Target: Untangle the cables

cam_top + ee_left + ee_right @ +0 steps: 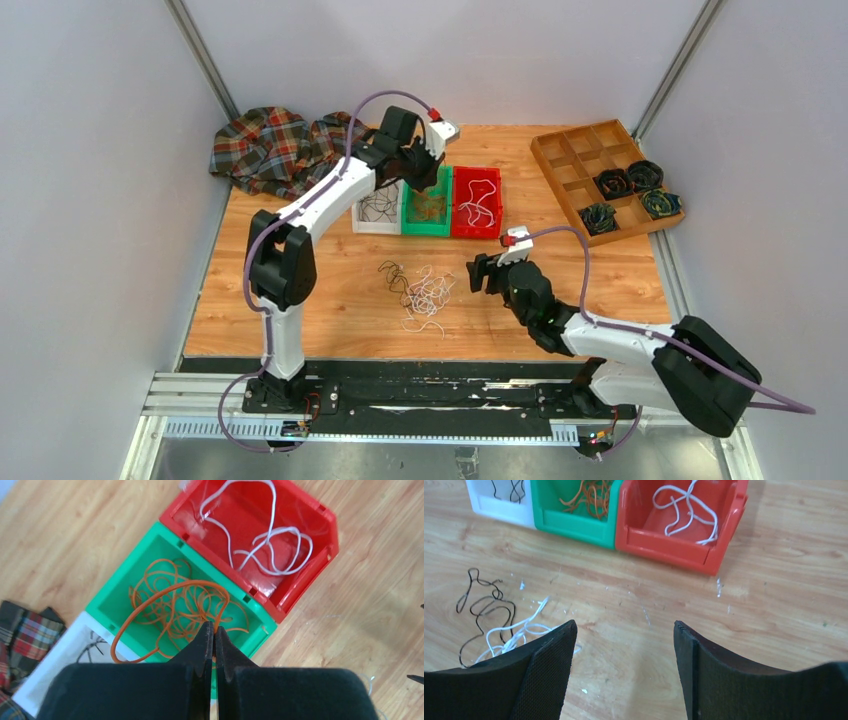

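Note:
A small bunch of black and white cables (420, 290) lies on the wooden table; part of it shows in the right wrist view (499, 622). My left gripper (214, 626) is shut on an orange cable (165, 592), holding it over the green bin (114, 596), where several orange cables lie. In the top view the left gripper (428, 172) hangs over the green bin (428, 228). My right gripper (625, 627) is open and empty, low over bare table to the right of the bunch; it also shows in the top view (482, 272).
A white bin (378, 225) holds black cables and a red bin (476, 230) holds white ones. A wooden compartment tray (560, 160) with thick dark coils stands back right. A plaid cloth (275, 148) lies back left.

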Available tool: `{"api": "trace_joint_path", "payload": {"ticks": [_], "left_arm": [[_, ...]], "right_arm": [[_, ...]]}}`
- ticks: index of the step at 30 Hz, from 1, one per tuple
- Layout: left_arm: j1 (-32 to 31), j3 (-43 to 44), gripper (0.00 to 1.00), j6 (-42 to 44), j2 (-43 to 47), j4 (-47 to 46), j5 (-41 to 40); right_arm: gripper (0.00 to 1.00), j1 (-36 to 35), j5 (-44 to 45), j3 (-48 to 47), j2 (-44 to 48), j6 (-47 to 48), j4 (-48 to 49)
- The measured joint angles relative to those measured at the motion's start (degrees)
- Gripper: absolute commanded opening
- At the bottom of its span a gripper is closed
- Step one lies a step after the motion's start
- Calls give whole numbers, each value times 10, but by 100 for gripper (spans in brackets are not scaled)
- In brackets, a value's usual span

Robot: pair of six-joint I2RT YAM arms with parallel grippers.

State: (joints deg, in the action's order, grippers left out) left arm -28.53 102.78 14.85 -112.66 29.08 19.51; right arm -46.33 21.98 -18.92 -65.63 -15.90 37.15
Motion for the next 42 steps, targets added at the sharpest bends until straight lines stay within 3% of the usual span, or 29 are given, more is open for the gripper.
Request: {"api": "trace_joint_path", "payload": {"ticks": [9, 15, 16, 18, 24, 32, 36, 42], "left_arm": [[-5, -45, 1, -1, -37, -3, -48], [-5, -57, 2, -3, -53, -11, -65], [-5, -57, 8, -3, -56, -13, -67], [-5, -54, 29, -3, -64, -13, -67], [-5, -22, 70, -19, -78, 15, -38], [-6, -23, 78, -42, -55, 72, 3], [-6, -26, 93, -50, -17, 101, 6], [-5, -26, 89, -54, 30, 138, 6]], "right_arm": [[71, 0, -21, 21, -8, -5, 64], [72, 0, -24, 14, 9, 0, 46], [72, 0, -24, 12, 11, 1, 42], [72, 0, -24, 6, 13, 3, 37], [73, 0, -24, 5, 13, 5, 32], [73, 0, -24, 6, 18, 5, 33], [73, 0, -24, 6, 23, 5, 33], [73, 0, -24, 9, 24, 5, 35]]}}
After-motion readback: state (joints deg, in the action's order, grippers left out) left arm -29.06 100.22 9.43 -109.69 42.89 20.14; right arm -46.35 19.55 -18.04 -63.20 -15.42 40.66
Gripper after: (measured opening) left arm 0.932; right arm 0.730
